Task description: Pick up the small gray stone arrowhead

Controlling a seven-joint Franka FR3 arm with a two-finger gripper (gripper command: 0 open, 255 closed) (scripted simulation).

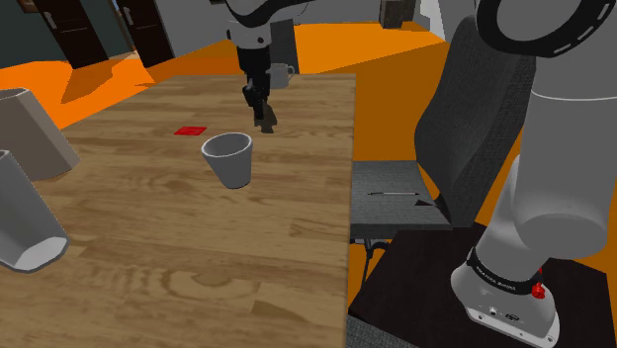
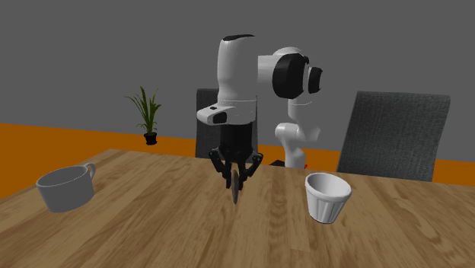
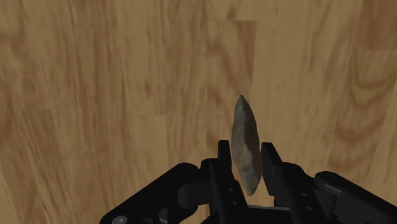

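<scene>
While the black fingers [image 3: 224, 167] press on both flat faces of the grey-brown stone arrowhead [image 3: 244, 133], the gripper [image 3: 245, 153] holds it on edge, point away from the hand and toward the wooden table [image 3: 95, 95]. In the second exterior view the arrowhead [image 2: 237, 190] hangs below the gripper [image 2: 237, 177] with its point down; whether the point touches the wood I cannot tell.

From the gripper in that view, a white ribbed cup [image 2: 327, 196] stands upright on the table at 4 o'clock. Its mouth is open upward and shows a plain pale inner wall. A grey mug [image 2: 65, 187] stands well apart at 8 o'clock, its handle toward 1 o'clock; its inside shows a plain grey wall.

In the shoulder view the cup [image 1: 229, 158] is at 7 o'clock from the gripper [image 1: 260, 111] and leans with the camera's slant. A flat red piece [image 1: 190, 130] lies at 8 o'clock and the mug [image 1: 281, 75] at 1 o'clock. Two large pale vessels [image 1: 22, 133] [image 1: 22, 222] sit at the table's 9 o'clock edge, both tilted, contents unseen.
</scene>
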